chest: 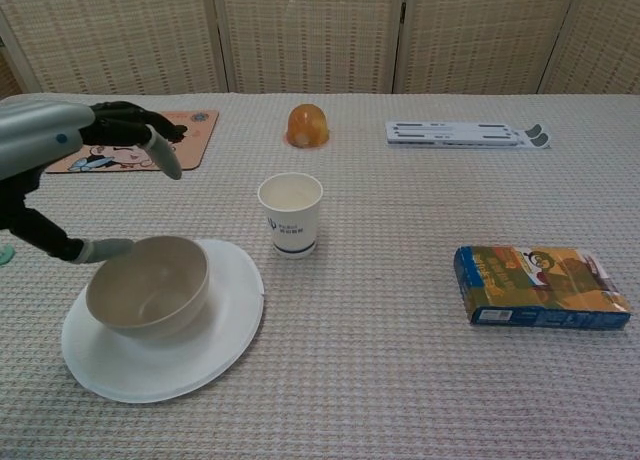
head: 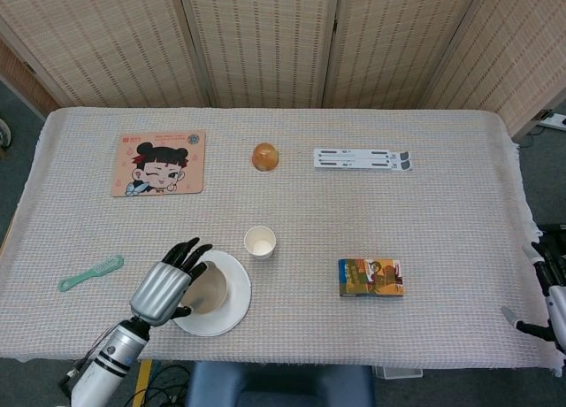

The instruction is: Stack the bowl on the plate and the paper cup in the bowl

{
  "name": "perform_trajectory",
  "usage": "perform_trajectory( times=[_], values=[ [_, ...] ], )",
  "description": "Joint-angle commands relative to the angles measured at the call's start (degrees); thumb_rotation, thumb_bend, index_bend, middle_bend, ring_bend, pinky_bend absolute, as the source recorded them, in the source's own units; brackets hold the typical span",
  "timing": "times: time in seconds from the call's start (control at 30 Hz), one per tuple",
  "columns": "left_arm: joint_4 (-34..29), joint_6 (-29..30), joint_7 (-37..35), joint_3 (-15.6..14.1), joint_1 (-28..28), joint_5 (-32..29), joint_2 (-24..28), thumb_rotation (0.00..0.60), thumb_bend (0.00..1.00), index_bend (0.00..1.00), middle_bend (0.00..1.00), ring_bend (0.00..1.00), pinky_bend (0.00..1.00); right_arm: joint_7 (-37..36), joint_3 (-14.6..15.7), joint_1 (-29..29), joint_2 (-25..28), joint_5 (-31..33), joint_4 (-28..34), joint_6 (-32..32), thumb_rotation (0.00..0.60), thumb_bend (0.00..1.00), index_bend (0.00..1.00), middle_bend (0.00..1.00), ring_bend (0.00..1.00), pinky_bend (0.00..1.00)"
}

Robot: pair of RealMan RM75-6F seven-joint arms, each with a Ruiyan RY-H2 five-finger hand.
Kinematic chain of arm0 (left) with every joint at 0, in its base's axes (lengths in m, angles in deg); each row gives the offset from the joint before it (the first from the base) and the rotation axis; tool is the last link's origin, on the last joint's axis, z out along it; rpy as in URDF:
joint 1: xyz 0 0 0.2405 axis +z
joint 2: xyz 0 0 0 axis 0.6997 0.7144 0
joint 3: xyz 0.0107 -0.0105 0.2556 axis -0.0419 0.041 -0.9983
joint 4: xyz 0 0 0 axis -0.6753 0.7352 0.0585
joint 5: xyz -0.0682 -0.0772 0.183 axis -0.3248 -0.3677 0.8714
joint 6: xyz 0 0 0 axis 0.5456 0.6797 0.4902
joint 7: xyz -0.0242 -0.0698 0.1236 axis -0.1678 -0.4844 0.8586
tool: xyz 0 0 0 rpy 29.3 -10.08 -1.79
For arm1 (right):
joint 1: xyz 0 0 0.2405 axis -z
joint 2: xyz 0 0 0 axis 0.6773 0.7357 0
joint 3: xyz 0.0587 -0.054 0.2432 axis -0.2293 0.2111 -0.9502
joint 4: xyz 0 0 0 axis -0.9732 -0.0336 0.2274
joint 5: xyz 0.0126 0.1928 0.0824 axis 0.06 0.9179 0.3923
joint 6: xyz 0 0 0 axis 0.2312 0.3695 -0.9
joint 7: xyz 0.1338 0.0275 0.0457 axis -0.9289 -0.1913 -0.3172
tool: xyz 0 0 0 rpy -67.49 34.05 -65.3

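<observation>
Chest view: bowl (chest: 147, 284) sits on plate (chest: 170, 325); left hand (chest: 70, 155) above, fingers spread, holding nothing. Paper cup (chest: 290, 214) upright beside plate. Right hand (head: 548, 296) at worktop (head: 442, 221) edge, grasp indeterminable.

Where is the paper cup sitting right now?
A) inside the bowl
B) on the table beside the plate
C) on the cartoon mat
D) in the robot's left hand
B: the paper cup stands upright on the tablecloth just right of the plate, apart from the bowl.
</observation>
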Motion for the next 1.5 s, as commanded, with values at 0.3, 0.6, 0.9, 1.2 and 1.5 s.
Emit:
perform_trajectory(
  times=[0.3, 0.6, 0.9, 1.2, 1.5],
  values=[
    [2.93, -15.92, 0.84, 8.68, -14.04, -22.33, 1.85, 0.6, 0.24, 0.12, 0.05, 0.0, 0.16, 0.67, -1.12, -0.34, -0.15, 3.17, 0.04, -1.11, 0.6, 0.22, 0.0, 0.0, 0.0, 0.0],
    [12.87, -26.03, -3.34, 11.46, -24.17, -30.17, 1.18, 0.6, 0.24, 0.17, 0.05, 0.0, 0.16, 2.81, -2.41, -1.22, -0.79, 7.15, 0.1, -3.05, 0.6, 0.22, 0.0, 0.0, 0.0, 0.0],
    [20.07, -31.04, -9.65, 10.98, -29.06, -30.77, 0.13, 0.6, 0.24, 0.21, 0.05, 0.0, 0.16, 3.4, -3.29, -2.51, -1.16, 9.64, -0.45, -5.72, 0.6, 0.22, 0.0, 0.0, 0.0, 0.0],
    [24.6, -33.75, -12.16, 7.73, -32.52, -32.18, -1.56, 0.6, 0.24, 0.23, 0.05, 0.0, 0.16, 2.97, -3.45, -2.48, -1.07, 9.64, -0.61, -5.76, 0.6, 0.22, 0.0, 0.0, 0.0, 0.0],
    [24.94, -32.11, -11.97, 4.97, -35.23, -34.24, -3.16, 0.6, 0.24, 0.23, 0.05, 0.0, 0.16, 1.82, -3.33, -2.3, -0.79, 8.8, -0.81, -5.61, 0.6, 0.22, 0.0, 0.0, 0.0, 0.0]
  ],
)
